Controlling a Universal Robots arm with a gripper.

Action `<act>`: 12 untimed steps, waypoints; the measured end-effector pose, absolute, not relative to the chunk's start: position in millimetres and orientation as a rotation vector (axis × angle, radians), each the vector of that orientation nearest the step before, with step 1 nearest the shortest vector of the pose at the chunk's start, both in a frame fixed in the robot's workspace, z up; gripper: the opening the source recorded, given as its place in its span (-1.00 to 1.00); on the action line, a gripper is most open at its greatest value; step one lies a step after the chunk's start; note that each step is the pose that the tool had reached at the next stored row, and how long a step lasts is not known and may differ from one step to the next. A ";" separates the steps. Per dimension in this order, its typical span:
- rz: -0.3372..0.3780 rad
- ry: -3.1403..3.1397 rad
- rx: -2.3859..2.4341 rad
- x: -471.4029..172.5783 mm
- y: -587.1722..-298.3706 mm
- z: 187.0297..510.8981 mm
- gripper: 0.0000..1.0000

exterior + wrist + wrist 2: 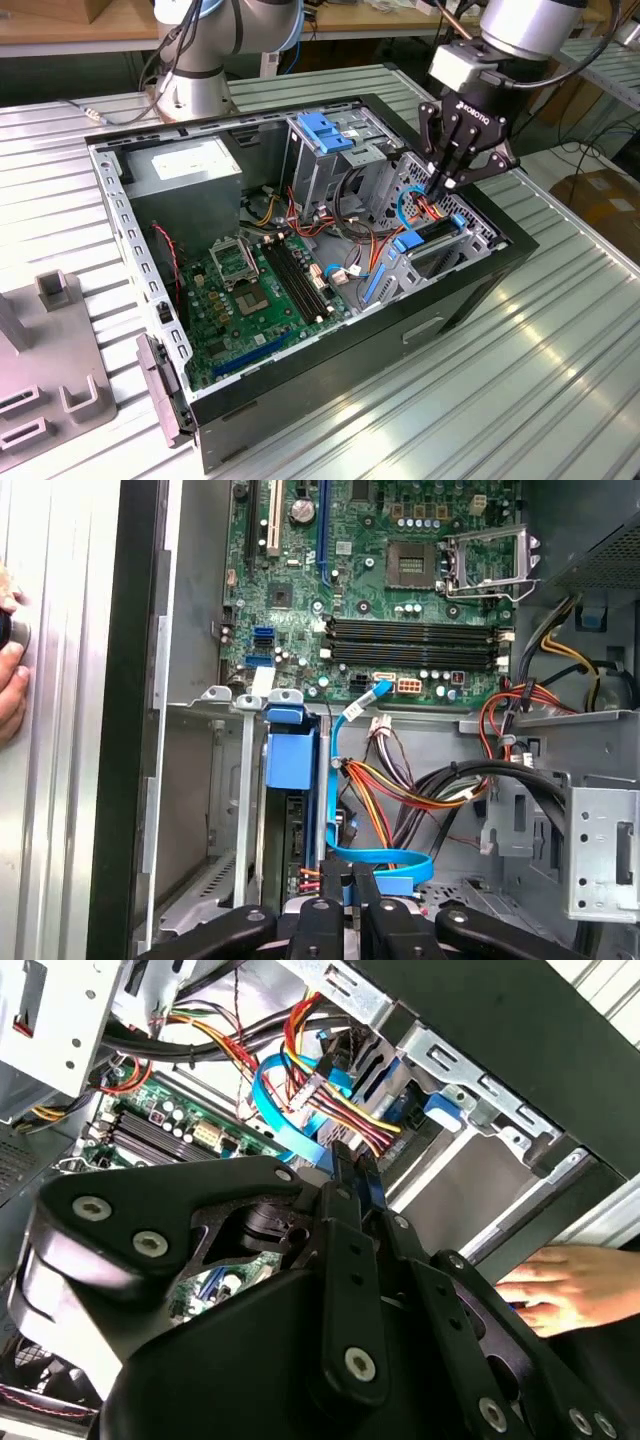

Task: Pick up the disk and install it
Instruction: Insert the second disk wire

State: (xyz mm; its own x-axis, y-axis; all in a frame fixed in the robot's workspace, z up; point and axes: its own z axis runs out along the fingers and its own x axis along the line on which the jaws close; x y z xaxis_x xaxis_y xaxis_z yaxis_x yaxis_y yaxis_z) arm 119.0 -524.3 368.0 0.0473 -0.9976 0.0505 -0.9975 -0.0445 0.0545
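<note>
Below the gripper [447, 186], closed on the blue cable, the disk [292, 810] stands in the case's [470, 290] bay.

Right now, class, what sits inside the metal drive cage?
The disk stands on edge in the drive cage, cables beside it. Its lower end is hidden behind the gripper.

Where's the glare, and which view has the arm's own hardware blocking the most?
Exterior view: bright reflective streaks on the ribbed metal table; the case interior is evenly lit. Second wrist view: the gripper body is a large dark mass across the lower frame. First wrist view: even light on the motherboard, the disk sharp.
</note>
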 end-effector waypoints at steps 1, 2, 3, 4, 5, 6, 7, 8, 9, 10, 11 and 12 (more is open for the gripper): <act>-0.004 -2.119 2.225 118.2 -525.5 367.5 -0.67; -0.007 -2.119 2.232 117.5 -526.4 367.2 -0.67; -0.009 -2.120 2.237 116.9 -527.0 366.7 -0.67; -0.011 -2.120 2.241 116.4 -527.5 366.4 -0.67; 0.015 -2.136 2.261 109.1 -529.6 364.8 -0.67; 0.027 -2.147 2.260 106.4 -529.8 363.5 -0.67; 0.024 -2.171 2.244 106.3 -533.2 361.4 -0.67; -0.001 -2.187 2.261 103.6 -544.5 360.7 -0.67; -0.031 -2.209 2.284 99.9 -552.0 359.9 -0.67; -0.052 -2.224 2.302 99.3 -558.0 359.4 -0.67; -0.048 -2.225 2.306 98.9 -561.1 359.4 -0.67; -0.046 -2.225 2.308 98.5 -562.0 359.3 -0.67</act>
